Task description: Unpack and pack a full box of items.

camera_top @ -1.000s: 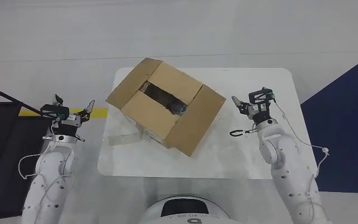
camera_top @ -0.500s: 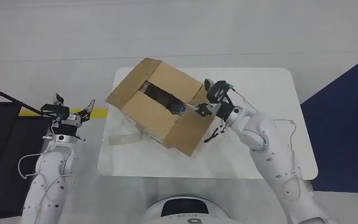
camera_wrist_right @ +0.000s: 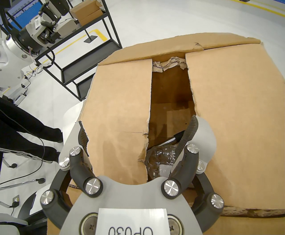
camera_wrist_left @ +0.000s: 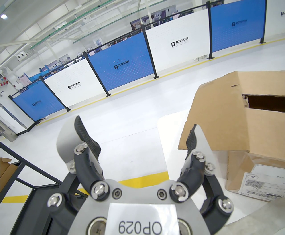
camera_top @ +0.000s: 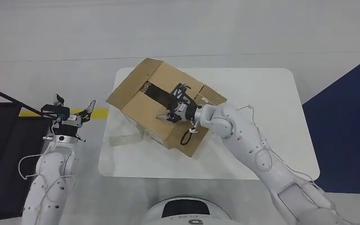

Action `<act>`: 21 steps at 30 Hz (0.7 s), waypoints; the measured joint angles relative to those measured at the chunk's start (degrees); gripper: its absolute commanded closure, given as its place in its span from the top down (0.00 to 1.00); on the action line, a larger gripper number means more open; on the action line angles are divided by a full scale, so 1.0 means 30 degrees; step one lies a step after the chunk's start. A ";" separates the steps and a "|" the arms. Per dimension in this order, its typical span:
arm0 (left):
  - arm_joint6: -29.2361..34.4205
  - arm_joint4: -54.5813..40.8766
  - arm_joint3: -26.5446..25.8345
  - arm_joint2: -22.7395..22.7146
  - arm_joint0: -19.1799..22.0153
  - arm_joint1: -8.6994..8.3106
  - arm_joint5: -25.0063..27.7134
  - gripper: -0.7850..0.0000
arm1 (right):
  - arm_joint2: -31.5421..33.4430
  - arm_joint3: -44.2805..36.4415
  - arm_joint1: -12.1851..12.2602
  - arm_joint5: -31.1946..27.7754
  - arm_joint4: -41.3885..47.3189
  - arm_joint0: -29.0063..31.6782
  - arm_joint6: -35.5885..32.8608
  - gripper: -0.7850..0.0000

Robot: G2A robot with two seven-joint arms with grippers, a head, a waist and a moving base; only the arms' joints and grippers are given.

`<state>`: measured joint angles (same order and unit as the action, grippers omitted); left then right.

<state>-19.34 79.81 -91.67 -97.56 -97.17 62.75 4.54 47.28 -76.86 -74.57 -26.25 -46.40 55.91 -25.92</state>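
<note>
Box [camera_top: 145,112] lies diagonally (gap seemingly lengthwise); right pincer [camera_wrist_right: 137,125] spread above it, left pincer [camera_wrist_left: 135,124] released.

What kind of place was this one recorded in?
Probably a factory or test hall: blue and white perforated partition panels, yellow line on the glossy white floor, black metal rack holding cardboard boxes.
</note>
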 measured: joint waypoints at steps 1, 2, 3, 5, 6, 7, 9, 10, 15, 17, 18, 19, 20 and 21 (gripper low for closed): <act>0.0000 0.0000 0.0000 0.0000 0.0000 0.0000 0.0000 1.00 | -0.0096 0.0251 -0.0070 0.0047 0.0236 -0.0130 -0.0050 0.96; 0.0000 0.0000 0.0000 0.0000 0.0000 0.0000 0.0000 1.00 | -0.0219 0.0635 -0.0169 0.0130 0.0598 -0.0303 -0.0115 0.98; 0.0000 0.0000 0.0000 0.0000 0.0000 0.0000 0.0000 1.00 | -0.0307 0.0952 -0.0248 0.0203 0.0918 -0.0438 -0.0180 0.86; 0.0000 0.0000 0.0000 0.0000 0.0000 0.0000 0.0000 1.00 | -0.0512 0.1643 -0.0425 0.0342 0.1581 -0.0768 -0.0376 0.84; 0.0000 0.0000 0.0000 0.0000 0.0000 0.0000 0.0000 1.00 | -0.0601 0.1888 -0.0494 0.0394 0.1778 -0.0908 -0.0474 0.89; 0.0000 0.0000 0.0000 0.0000 0.0000 0.0000 0.0000 1.00 | -0.0685 0.2084 -0.0558 0.0402 0.1957 -0.1031 -0.0555 0.88; 0.0000 0.0000 0.0000 0.0000 0.0000 0.0000 0.0000 1.00 | -0.0805 0.2469 -0.0683 0.0079 0.2573 -0.1248 -0.0695 0.86; 0.0000 0.0000 0.0000 0.0000 0.0000 0.0000 0.0000 1.00 | -0.0817 0.2629 -0.0726 -0.0168 0.2919 -0.1322 -0.0750 0.84; 0.0000 0.0000 0.0000 0.0000 0.0000 0.0000 0.0000 1.00 | -0.0588 0.3758 -0.0865 -0.3445 0.6811 -0.1552 -0.1622 0.94; 0.0000 0.0000 0.0000 0.0000 0.0000 0.0000 0.0000 1.00 | -0.0486 0.4253 -0.0878 -0.5140 0.8773 -0.1708 -0.2356 0.95; 0.0000 0.0000 0.0000 0.0000 0.0000 0.0000 0.0000 1.00 | -0.0452 0.4424 -0.0875 -0.5736 0.9498 -0.1790 -0.2689 0.94; 0.0000 0.0000 0.0000 0.0000 0.0000 0.0000 0.0000 1.00 | -0.0437 0.4530 -0.0868 -0.6256 1.0140 -0.1861 -0.3019 0.94; 0.0000 0.0000 0.0000 0.0000 0.0000 0.0000 0.0000 1.00 | -0.0438 0.4585 -0.0856 -0.6818 1.0864 -0.1933 -0.3440 0.93; 0.0000 0.0000 0.0000 0.0000 0.0000 0.0000 0.0000 1.00 | -0.0441 0.4569 -0.0845 -0.7159 1.1327 -0.1968 -0.3714 0.89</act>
<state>-19.34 79.81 -91.67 -97.56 -97.17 62.75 4.54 45.96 -63.15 -77.11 -47.72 -12.42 50.01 -37.06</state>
